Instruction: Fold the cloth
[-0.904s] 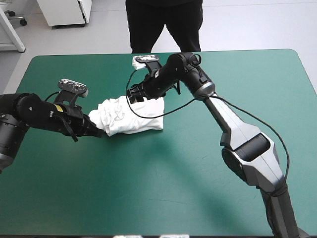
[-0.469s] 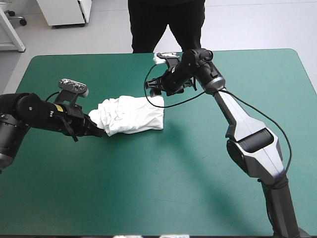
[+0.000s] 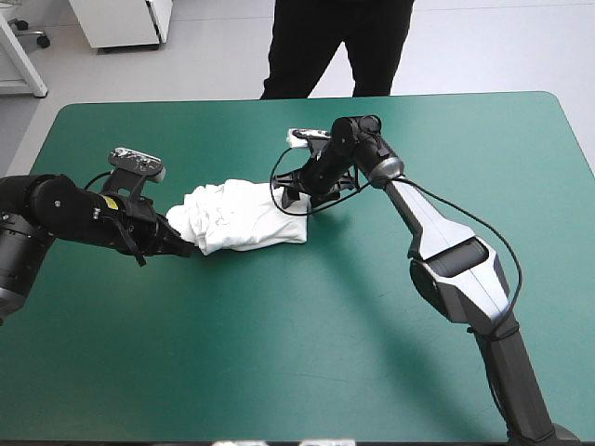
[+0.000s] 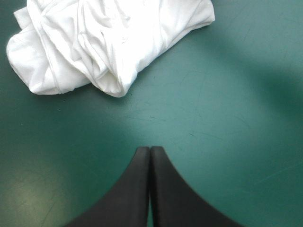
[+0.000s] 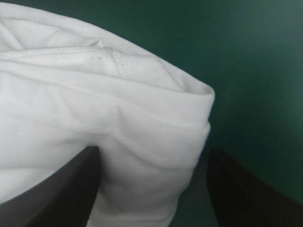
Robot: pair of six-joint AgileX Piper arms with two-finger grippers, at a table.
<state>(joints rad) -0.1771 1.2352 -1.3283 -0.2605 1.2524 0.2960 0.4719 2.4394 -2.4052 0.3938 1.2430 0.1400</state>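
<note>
High view: rumpled T-shirt bundle, a tool at each end

We see the T-shirt (image 3: 246, 216) as a rumpled white bundle on the teal-green surface (image 3: 279, 353), a bit left of centre and toward the far edge. At its left end sits the left tool (image 3: 182, 247). From above, its black fingers blur into the dark arm, so we can't judge contact there. Left wrist view settles it: the two fingers are pressed together into one point with nothing between them. Bare cover lies under them, and the bundle lies ahead, apart from the tips. Part of the shirt beyond is cut off in that view.

At the bundle's far right corner is the right tool (image 3: 292, 197). In the high view its fingers are lost against the dark wrist. Right wrist view shows them spread wide, with a folded corner of the shirt, its stitched hem visible, between them. One finger overlaps the cloth there; we can't tell whether either finger touches it. The cloth runs out of view, so the rest of the bundle is unseen from that side.
</note>
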